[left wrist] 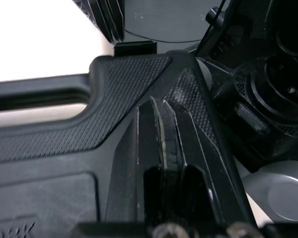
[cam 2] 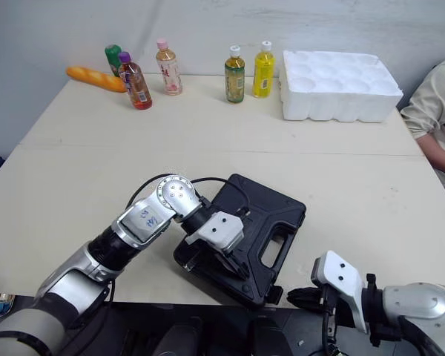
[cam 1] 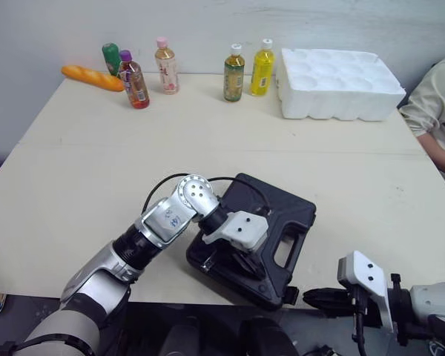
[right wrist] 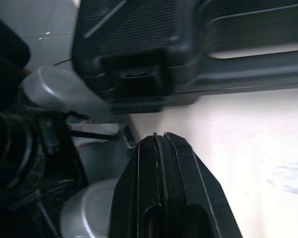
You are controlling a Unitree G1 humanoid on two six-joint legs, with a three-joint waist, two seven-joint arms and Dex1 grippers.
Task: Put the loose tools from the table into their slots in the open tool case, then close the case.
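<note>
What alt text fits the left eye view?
Closed black tool case at the front edge of the table; left gripper rests on its lid, right gripper hovers beside its near corner. Bottles and foam tray behind.

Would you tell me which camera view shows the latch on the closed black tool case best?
The right wrist view: the latch faces the camera on the tool case edge, just beyond the right gripper. The eye views show it as a small tab at the near edge; the left wrist view shows what may be its top.
</note>
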